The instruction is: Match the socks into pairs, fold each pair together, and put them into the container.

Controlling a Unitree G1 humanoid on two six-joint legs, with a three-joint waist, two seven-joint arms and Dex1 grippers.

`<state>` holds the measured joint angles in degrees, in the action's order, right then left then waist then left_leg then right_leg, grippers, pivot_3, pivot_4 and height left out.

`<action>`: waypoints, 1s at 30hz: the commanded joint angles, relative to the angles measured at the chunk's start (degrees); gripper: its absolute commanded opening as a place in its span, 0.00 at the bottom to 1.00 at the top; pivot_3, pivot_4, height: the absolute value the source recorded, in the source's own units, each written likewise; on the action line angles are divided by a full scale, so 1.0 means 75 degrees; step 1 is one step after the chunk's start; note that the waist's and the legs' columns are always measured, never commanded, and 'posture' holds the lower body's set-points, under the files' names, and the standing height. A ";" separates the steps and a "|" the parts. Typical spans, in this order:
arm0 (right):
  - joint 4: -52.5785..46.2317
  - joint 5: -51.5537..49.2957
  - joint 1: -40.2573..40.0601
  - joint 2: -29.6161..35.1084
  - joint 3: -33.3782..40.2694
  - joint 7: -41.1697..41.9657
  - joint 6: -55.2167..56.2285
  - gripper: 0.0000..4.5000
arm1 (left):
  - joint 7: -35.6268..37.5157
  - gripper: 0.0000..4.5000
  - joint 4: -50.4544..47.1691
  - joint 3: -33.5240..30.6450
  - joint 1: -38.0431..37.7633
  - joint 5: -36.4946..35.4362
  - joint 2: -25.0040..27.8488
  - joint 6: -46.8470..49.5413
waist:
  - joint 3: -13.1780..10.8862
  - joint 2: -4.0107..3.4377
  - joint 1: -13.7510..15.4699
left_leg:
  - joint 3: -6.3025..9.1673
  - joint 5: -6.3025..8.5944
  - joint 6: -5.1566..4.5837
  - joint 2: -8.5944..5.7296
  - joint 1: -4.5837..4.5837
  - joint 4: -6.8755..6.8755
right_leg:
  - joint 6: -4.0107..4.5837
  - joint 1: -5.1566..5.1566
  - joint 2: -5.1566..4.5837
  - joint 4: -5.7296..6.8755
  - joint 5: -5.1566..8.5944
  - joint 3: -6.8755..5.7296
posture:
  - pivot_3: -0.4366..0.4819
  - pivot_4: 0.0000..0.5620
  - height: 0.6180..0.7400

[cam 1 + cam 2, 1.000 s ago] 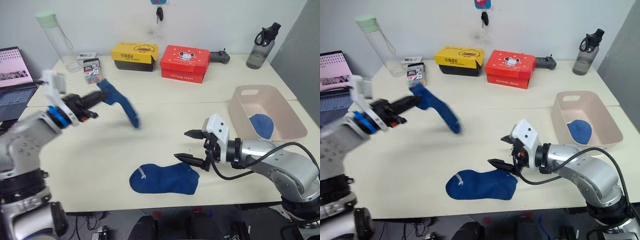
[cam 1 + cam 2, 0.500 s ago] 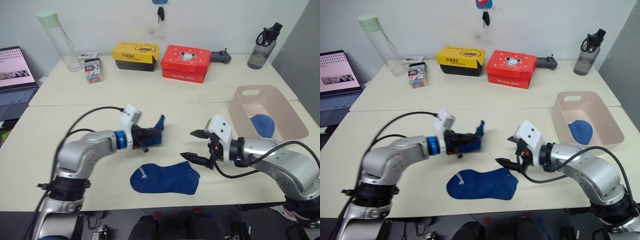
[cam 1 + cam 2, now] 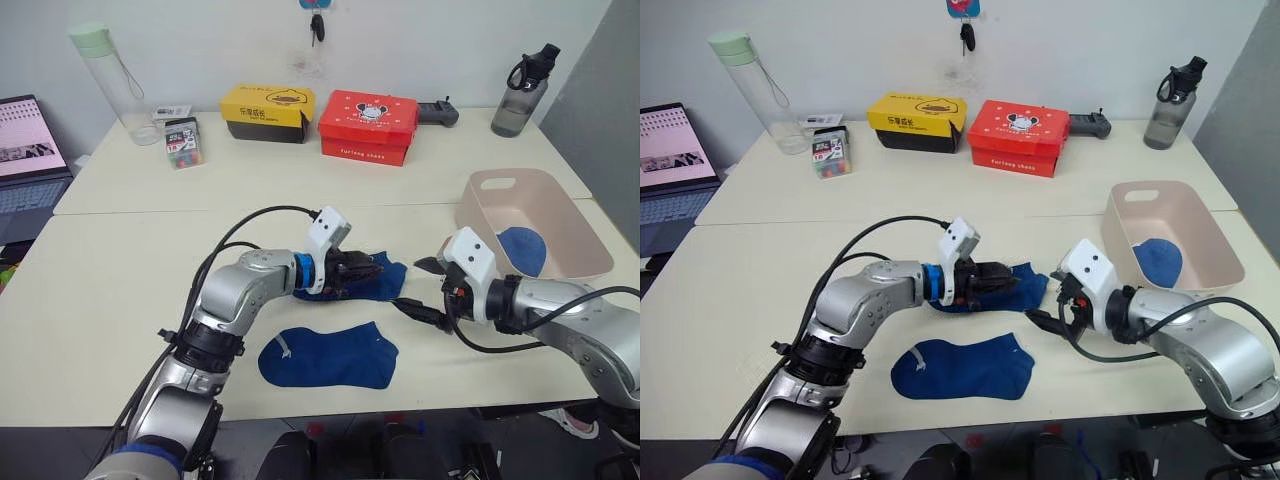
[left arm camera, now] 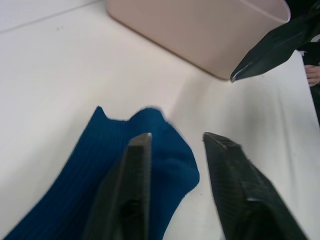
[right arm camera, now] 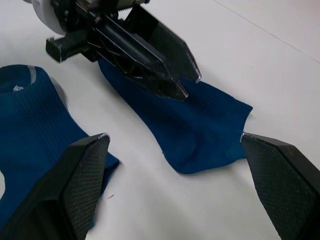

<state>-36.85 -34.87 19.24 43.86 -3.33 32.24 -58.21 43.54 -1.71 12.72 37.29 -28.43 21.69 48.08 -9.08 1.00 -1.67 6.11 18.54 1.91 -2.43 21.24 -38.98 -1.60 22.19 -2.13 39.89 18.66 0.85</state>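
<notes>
Left arm reached across center, left gripper (image 3: pixel 368 272) low with fingers parted. Right arm bent inward, right gripper (image 3: pixel 420 290) spread wide, facing it.

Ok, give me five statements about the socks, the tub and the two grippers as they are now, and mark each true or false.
1. The left gripper is over a blue sock lying on the table. True.
2. The right gripper is shut on that sock. False: its fingers are spread wide and hold nothing.
3. A second blue sock lies flat near the table's front edge. True.
4. The beige tub is empty. False: a blue sock lies inside it.
5. The red box stands inside the tub. False: it stands at the back of the table beside the yellow-and-black box.
</notes>
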 commanded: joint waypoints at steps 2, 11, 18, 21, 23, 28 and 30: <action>-0.0230 -0.0007 0.0103 0.0025 0.0205 0.0079 0.0169 1.00 | 0.0355 0.75 -0.0761 -0.0886 0.0101 -0.0314 0.0798 0.0088 | 0.0000 0.0000 -0.0012 | -0.0001 0.0000 0.0000 0.0002 -0.0001 0.0002 | 0.0000 0.0002 0.0001 0.0001 0.0000 0.0001 | 0.48 0.27 1.00; 0.0879 0.1296 0.0379 -0.0846 -0.0457 -0.1092 0.0407 1.00 | 0.0425 0.99 -0.0125 -0.1794 -0.1349 0.0143 0.2163 -0.0488 | 0.0001 -0.0003 -0.0011 | 0.0000 0.0000 0.0001 0.0001 -0.0012 0.0008 | 0.0000 0.0002 0.0000 -0.0001 0.0000 0.0005 | 0.48 0.27 1.00; 0.2385 0.2290 0.0769 -0.1885 -0.0733 -0.1851 0.0799 1.00 | 0.0262 0.99 0.0461 -0.1079 -0.1373 0.0864 0.1618 -0.0974 | 0.0001 0.0000 0.0122 | 0.0007 -0.0001 0.0001 -0.0011 0.0006 -0.0006 | 0.0000 0.0007 -0.0009 -0.0003 0.0000 -0.0001 | 0.48 0.27 1.00; 0.3047 0.2585 0.0808 -0.2328 -0.0829 -0.1999 0.0959 1.00 | 0.0318 0.90 0.1013 -0.0745 -0.1135 0.1162 0.1325 -0.1164 | 0.0001 0.0000 0.0097 | 0.0005 -0.0001 0.0003 -0.0008 0.0002 -0.0002 | 0.0000 0.0010 -0.0006 0.0006 0.0000 -0.0003 | 0.48 0.27 1.00; 0.3199 0.2745 0.0736 -0.2337 -0.0888 -0.1913 0.1053 1.00 | 0.0365 0.79 0.1311 -0.0547 -0.1041 0.1376 0.1193 -0.1311 | 0.0004 -0.0005 0.0091 | 0.0003 -0.0002 0.0004 -0.0007 0.0001 -0.0003 | 0.0000 0.0012 -0.0005 0.0011 0.0000 -0.0002 | 0.48 0.27 1.00; 0.3202 0.2864 0.0573 -0.2328 -0.1036 -0.1622 0.1118 0.73 | 0.0461 0.45 0.1630 -0.0424 -0.0971 0.1540 0.0942 -0.1455 | 0.0008 -0.0010 0.0089 | 0.0003 -0.0002 0.0004 -0.0008 -0.0003 -0.0003 | 0.0000 0.0005 -0.0005 0.0008 0.0000 -0.0001 | 0.48 0.27 1.00; 0.3002 0.2844 0.0481 -0.2365 -0.1041 -0.1556 0.1107 0.57 | 0.0465 0.32 0.1523 -0.0546 -0.0999 0.1446 0.0815 -0.1390 | 0.0008 -0.0010 0.0090 | 0.0005 -0.0002 0.0004 -0.0009 -0.0003 -0.0003 | 0.0000 0.0004 -0.0006 0.0008 0.0000 -0.0002 | 0.48 0.27 1.00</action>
<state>-11.90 -14.12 23.24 26.09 -11.14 20.05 -50.42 45.80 10.01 7.68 30.27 -16.79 28.81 37.05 -9.02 0.92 -1.00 6.14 18.53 1.94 -2.50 21.22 -39.00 -1.60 22.22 -2.18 39.94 18.66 0.84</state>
